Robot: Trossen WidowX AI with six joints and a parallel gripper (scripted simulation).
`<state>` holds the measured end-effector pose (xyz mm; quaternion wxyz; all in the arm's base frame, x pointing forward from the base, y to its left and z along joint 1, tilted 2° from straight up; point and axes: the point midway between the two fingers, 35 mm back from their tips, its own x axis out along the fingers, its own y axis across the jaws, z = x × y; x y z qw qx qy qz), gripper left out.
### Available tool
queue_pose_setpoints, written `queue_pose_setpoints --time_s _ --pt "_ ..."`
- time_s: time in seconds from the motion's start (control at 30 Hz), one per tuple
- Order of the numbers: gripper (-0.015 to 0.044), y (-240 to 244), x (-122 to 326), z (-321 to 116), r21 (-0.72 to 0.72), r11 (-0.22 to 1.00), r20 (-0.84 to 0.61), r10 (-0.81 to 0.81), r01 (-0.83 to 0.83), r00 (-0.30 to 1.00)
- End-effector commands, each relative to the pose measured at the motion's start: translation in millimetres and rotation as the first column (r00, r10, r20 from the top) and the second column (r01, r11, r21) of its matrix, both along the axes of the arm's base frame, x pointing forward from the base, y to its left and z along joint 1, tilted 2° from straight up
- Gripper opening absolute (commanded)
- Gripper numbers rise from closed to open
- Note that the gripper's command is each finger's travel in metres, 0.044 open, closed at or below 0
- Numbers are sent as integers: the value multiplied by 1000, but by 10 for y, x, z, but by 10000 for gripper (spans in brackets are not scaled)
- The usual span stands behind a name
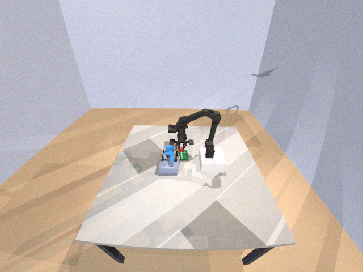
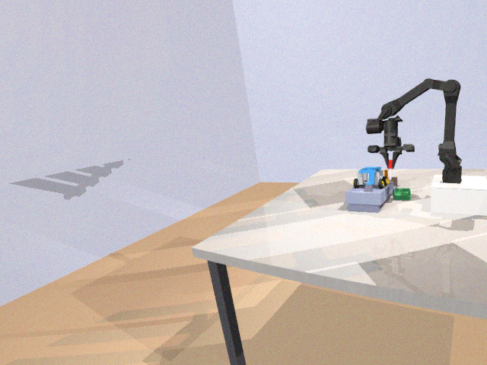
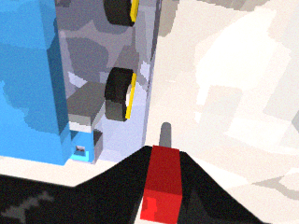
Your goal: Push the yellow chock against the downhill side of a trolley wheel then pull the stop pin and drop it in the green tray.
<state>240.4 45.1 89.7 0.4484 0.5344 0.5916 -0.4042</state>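
The pale, smooth desk (image 1: 146,219) (image 2: 275,239) bears a boxy white block (image 1: 213,165) (image 2: 456,200) and, toward its far edge, a lavender ramp (image 1: 168,169) (image 2: 364,196) (image 3: 123,142). On that stands the angular blue trolley (image 1: 169,149) (image 2: 369,175) (image 3: 28,84), black-wheeled, just beside the pin's path; near it sit a shallow green tray (image 1: 186,155) (image 2: 402,198) and the orange-handled chock (image 1: 176,147) (image 2: 386,172). The gripper (image 1: 181,151) (image 2: 390,166) (image 3: 163,156) pinches the pin (image 1: 181,149) (image 2: 389,163) (image 3: 162,175) by its square red head, round grey shaft downward.
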Motion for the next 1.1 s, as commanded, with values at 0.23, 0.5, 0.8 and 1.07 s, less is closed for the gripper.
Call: queue_pose_setpoints --time_s 0.23,0.5,0.8,1.07 --pt "0 -424 20 -76 -3 1000 -4 2 -2 1000" --pt "0 -725 27 -133 -6 1000 -4 2 -2 1000" --pt "0 -1069 35 -192 -9 1000 -4 2 -2 1000" --pt "0 -1324 54 -219 -11 1000 -4 2 -2 1000"
